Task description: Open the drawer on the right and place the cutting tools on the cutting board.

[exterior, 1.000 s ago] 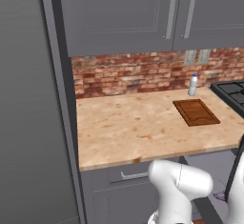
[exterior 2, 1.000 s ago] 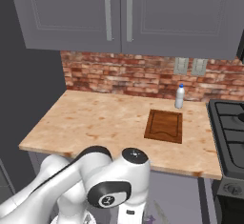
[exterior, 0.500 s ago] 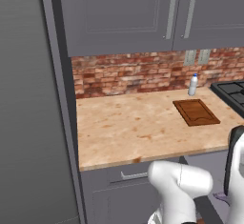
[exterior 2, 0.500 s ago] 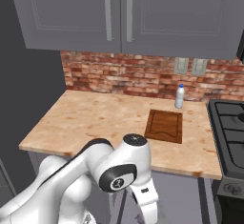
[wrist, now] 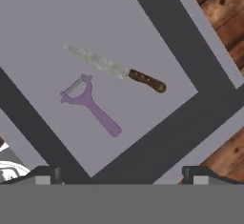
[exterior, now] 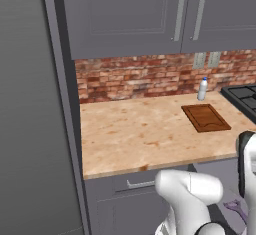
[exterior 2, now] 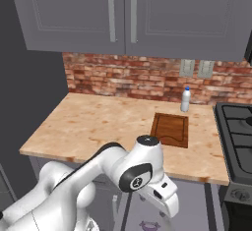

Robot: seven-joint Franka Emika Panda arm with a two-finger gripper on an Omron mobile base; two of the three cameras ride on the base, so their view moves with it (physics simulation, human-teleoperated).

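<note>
The drawer (wrist: 71,18) stands open below my hand, its plain grey floor spread across the hand view. On it lie two cutting tools: a knife (wrist: 116,69) with a dark brown handle, and beside it a lilac-purple peeler (wrist: 90,106). The peeler also peeks out low in the left base view (exterior: 235,208) and the right base view (exterior 2: 150,224). My gripper (wrist: 122,175) hangs above the drawer, open and holding nothing, clear of both tools. The dark reddish-brown cutting board (exterior: 206,117) (exterior 2: 171,129) lies bare on the countertop.
A small white bottle (exterior: 202,89) (exterior 2: 185,100) stands behind the board at the brick wall. A black stove (exterior 2: 238,131) adjoins the counter on the right. A smaller shut drawer front (exterior: 140,184) sits under the counter. Wooden floor (wrist: 224,8) shows past the drawer's rim.
The arm has swung right and up in front of the counter edge, carrying the hand over the open drawer. The gripper has stayed open; board and bottle have not moved.
</note>
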